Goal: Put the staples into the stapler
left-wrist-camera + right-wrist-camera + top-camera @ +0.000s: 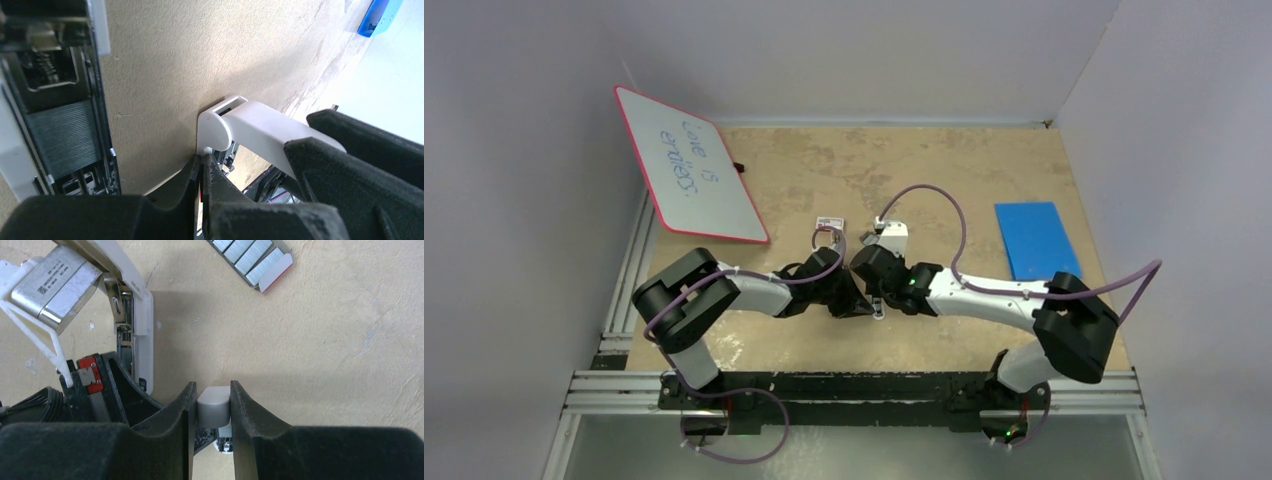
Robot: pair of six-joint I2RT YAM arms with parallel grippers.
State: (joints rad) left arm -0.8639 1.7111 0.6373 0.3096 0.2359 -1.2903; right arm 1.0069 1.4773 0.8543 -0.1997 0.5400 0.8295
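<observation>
Though hidden from above, staples [62, 135] sit in stapler [260, 127]; right gripper [213, 395] pinches it, left gripper [202, 162] pressed together.

stapler [260, 130]: smooth white plastic | staples [62, 135]: ribbed grey metal | table [165, 60]: matt, mottled

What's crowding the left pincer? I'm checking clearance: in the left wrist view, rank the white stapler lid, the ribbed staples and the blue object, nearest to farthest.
1. white stapler lid, rounded end just beyond the left pincer, centre.
2. staples, in the open magazine at the left.
3. blue object, far off at the top right corner.
</observation>
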